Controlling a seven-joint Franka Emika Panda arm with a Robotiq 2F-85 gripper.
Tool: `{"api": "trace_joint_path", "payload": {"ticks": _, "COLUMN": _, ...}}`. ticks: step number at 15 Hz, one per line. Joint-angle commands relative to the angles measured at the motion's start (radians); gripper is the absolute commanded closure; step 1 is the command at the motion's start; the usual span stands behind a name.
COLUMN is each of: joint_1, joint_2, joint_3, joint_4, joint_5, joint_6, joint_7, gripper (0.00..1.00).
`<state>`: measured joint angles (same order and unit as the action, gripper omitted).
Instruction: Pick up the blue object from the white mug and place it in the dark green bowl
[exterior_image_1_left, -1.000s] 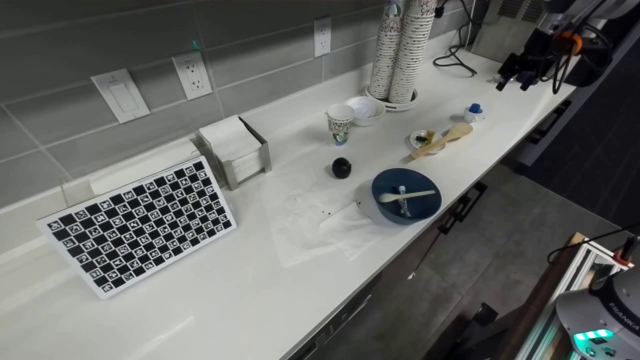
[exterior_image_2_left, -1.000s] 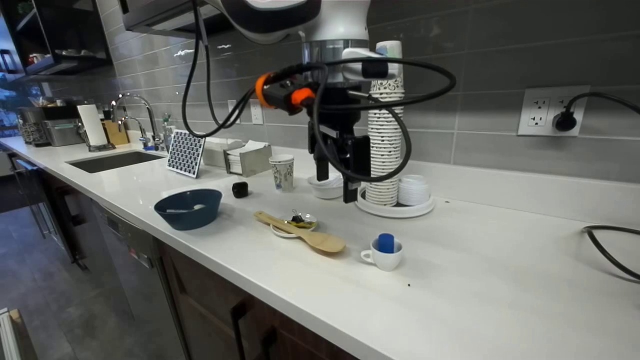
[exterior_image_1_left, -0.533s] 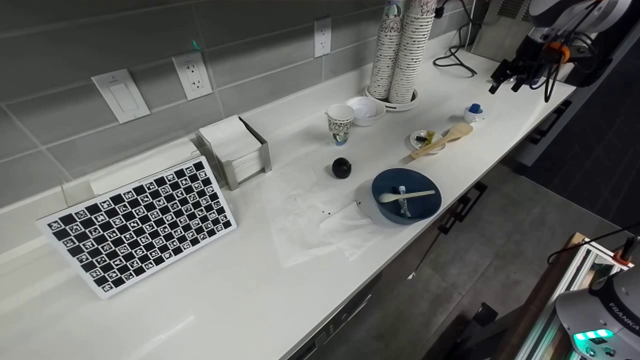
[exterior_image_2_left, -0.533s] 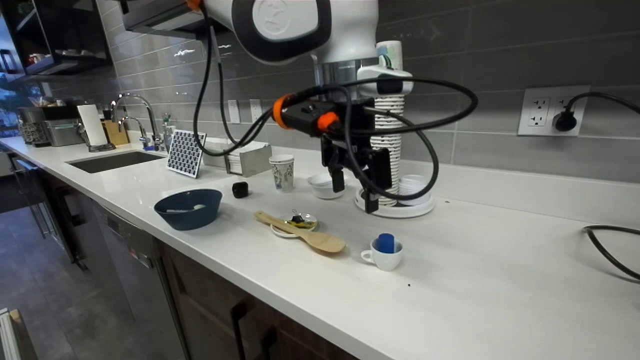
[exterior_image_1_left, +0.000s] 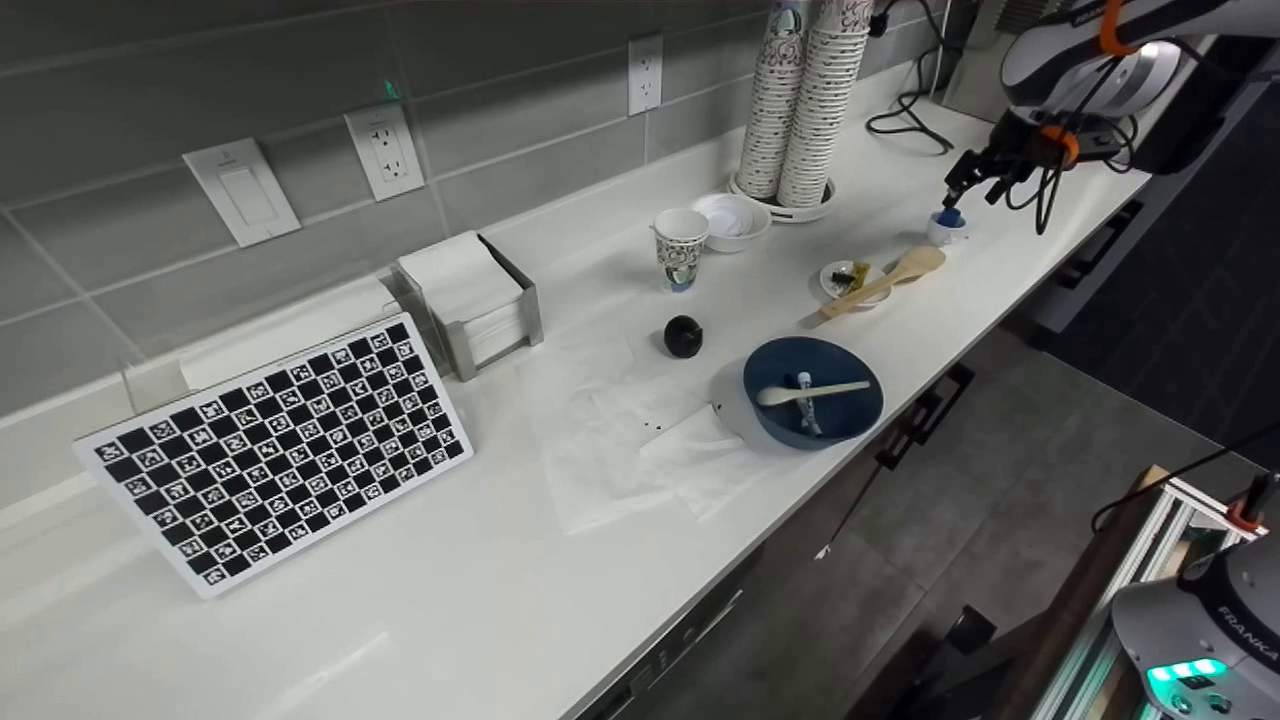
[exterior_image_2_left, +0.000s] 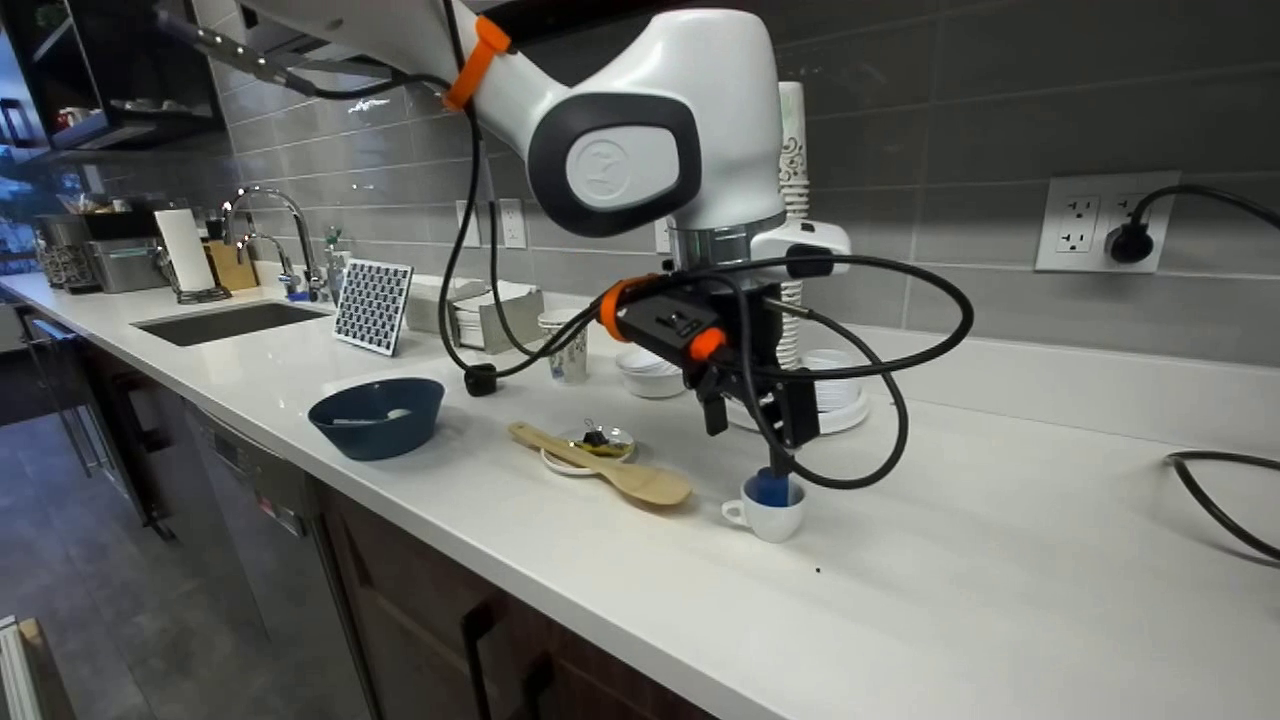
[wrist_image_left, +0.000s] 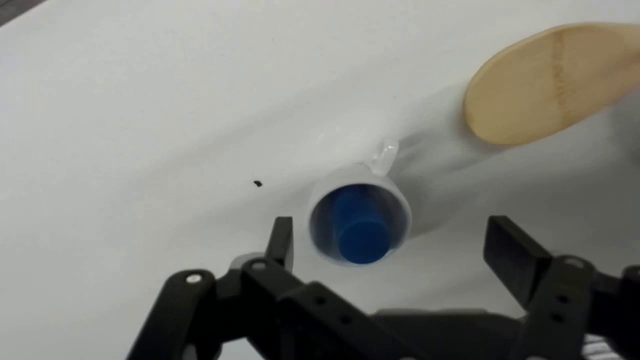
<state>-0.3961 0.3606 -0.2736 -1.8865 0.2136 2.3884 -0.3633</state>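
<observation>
The blue object (wrist_image_left: 361, 235) is tucked inside the white mug (exterior_image_2_left: 768, 524), stood roughly on end, long axis close to vertical and flat round end faced up; any slight lean is hard to judge. In the wrist view both are framed between the fingers (wrist_image_left: 281, 242) of the gripper (wrist_image_left: 395, 245), which is spread wide with nothing clamped; in an exterior view the blue end is overlapped by a fingertip (exterior_image_2_left: 781, 458), and whether it's touched can't be told. The mug's handle (wrist_image_left: 386, 156) is aimed roughly toward the wooden spoon (exterior_image_2_left: 650, 486), laid across a small dish (exterior_image_2_left: 563, 466). It's all set on a glossy white countertop (exterior_image_1_left: 450, 620), with a fair strip left before the front edge (exterior_image_1_left: 755, 545) and loads more on the side away from the spoon. Down the counter, the dark green bowl (exterior_image_2_left: 385, 438) is parked right by that edge. Behind, paper cups (exterior_image_1_left: 800, 120) are stacked by a grey tiled wall (exterior_image_1_left: 540, 150).
</observation>
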Motion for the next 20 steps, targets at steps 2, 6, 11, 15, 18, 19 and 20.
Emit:
{"api": "trace_joint_path", "payload": {"ticks": 2, "joint_1": -0.036, "joint_2": 0.078, "joint_3": 0.039, "joint_4": 0.094, "joint_5": -0.001, "joint_6": -0.004, "joint_7": 0.003, "gripper": 0.31}}
{"api": "trace_joint_path", "payload": {"ticks": 6, "joint_1": -0.049, "joint_2": 0.117, "joint_3": 0.049, "joint_4": 0.137, "joint_5": -0.007, "joint_6": -0.012, "joint_7": 0.010, "gripper": 0.29}}
{"api": "trace_joint_path", "payload": {"ticks": 11, "joint_1": -0.067, "joint_2": 0.148, "joint_3": 0.059, "joint_4": 0.173, "joint_5": -0.008, "joint_6": -0.028, "joint_7": 0.012, "gripper": 0.33}}
{"api": "trace_joint_path", "payload": {"ticks": 15, "joint_1": -0.076, "joint_2": 0.148, "joint_3": 0.067, "joint_4": 0.180, "joint_5": -0.008, "joint_6": -0.056, "joint_7": 0.008, "gripper": 0.42}}
{"api": "trace_joint_path", "payload": {"ticks": 18, "joint_1": -0.078, "joint_2": 0.134, "joint_3": 0.070, "joint_4": 0.173, "joint_5": -0.008, "joint_6": -0.076, "joint_7": 0.004, "gripper": 0.42}}
{"api": "trace_joint_path", "payload": {"ticks": 19, "joint_1": -0.078, "joint_2": 0.134, "joint_3": 0.069, "joint_4": 0.175, "joint_5": -0.010, "joint_6": -0.086, "joint_7": 0.006, "gripper": 0.42}}
{"api": "trace_joint_path", "payload": {"ticks": 20, "joint_1": -0.078, "joint_2": 0.133, "joint_3": 0.069, "joint_4": 0.176, "joint_5": -0.010, "joint_6": -0.093, "joint_7": 0.007, "gripper": 0.40}}
